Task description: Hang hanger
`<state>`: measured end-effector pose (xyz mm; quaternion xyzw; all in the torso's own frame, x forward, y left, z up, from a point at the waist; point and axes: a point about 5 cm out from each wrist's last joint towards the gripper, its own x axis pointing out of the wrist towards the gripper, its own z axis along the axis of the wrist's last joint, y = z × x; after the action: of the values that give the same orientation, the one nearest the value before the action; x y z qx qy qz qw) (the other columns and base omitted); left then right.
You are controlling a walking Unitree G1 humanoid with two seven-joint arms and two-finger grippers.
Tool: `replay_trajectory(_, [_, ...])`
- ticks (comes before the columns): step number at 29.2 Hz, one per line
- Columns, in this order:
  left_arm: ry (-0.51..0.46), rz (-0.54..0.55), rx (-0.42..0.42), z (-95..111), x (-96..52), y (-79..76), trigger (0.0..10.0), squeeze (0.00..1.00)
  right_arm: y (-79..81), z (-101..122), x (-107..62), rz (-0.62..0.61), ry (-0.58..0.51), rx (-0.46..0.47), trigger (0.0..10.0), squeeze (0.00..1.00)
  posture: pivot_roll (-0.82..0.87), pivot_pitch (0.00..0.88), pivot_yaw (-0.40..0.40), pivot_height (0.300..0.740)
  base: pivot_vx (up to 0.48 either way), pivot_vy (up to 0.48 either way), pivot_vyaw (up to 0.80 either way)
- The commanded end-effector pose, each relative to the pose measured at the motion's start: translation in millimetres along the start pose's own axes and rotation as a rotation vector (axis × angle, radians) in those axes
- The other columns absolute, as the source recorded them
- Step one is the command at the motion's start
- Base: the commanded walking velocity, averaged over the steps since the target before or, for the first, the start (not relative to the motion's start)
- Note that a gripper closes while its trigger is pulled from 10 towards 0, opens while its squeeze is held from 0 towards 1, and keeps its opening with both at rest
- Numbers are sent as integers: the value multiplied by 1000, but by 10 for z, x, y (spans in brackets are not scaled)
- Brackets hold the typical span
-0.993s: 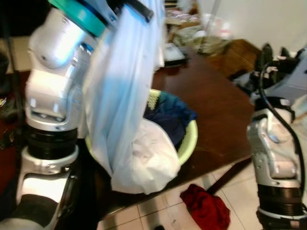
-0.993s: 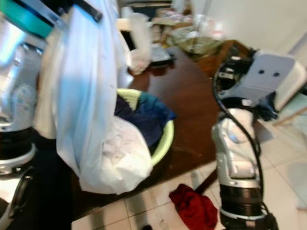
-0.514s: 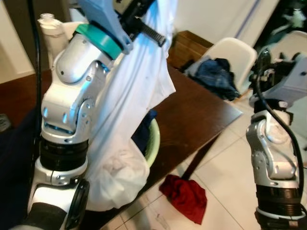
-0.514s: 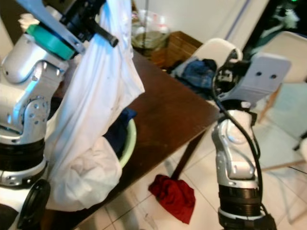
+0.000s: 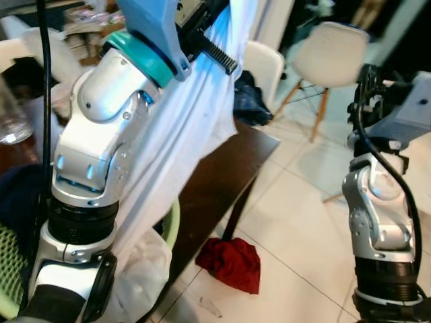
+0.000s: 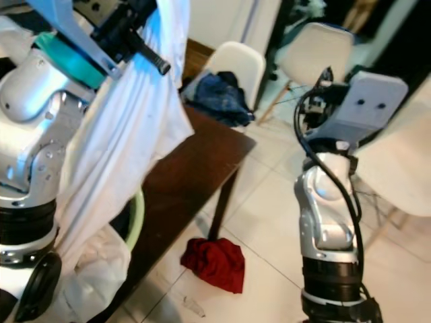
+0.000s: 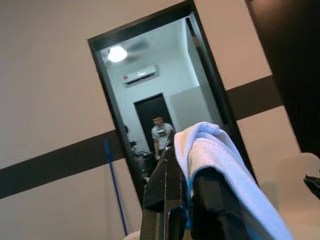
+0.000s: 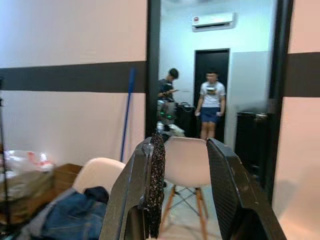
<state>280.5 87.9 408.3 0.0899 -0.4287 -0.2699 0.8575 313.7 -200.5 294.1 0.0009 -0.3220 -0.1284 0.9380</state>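
Observation:
A long white shirt [image 5: 182, 134] hangs from my raised left gripper [image 5: 210, 42] and drapes down past the table edge. In the left wrist view its pale blue collar cloth [image 7: 220, 160] lies over one black finger, and the left gripper [image 7: 182, 165] is shut on it. The cloth hides whatever lies under it. My right gripper [image 8: 182, 150] is held up at the right, open, with nothing between its fingers [image 8: 220, 170]. It stands well apart from the shirt, with its arm [image 5: 377, 202] over the tiled floor.
A dark brown table [image 5: 209, 182] bears a green basket [image 5: 172, 225] of clothes at my left. A red cloth [image 5: 229, 262] lies on the tiles by the table leg. White chairs [image 5: 330, 54] stand behind, one holding blue jeans [image 6: 215, 97]. Two people [image 8: 212, 102] stand in a far doorway.
The camera has swung to the right: table and basket slid left and the white chairs came into view. Both arms keep their pose, and the shirt still hangs from the left gripper.

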Motion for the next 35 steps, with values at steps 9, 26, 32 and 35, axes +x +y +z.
replay_trajectory(9, [-45,8,-105,69,70,31,10000,0,-7,-51,-34,-11,18,-1,10000,0,78,32,28,740,0,0,-800])
replay_trajectory(26, [-12,14,-150,26,41,51,10000,0,14,-63,-44,-8,20,7,10000,0,81,25,31,740,0,0,-800])
replay_trajectory(32, [21,54,-120,2,-32,132,10000,0,20,-74,-39,-6,24,9,10000,0,85,28,29,740,0,0,-800])
replay_trajectory(35, [35,56,-120,-13,-37,135,10000,0,22,-75,-37,-5,25,10,10000,0,83,30,29,740,0,0,-800])
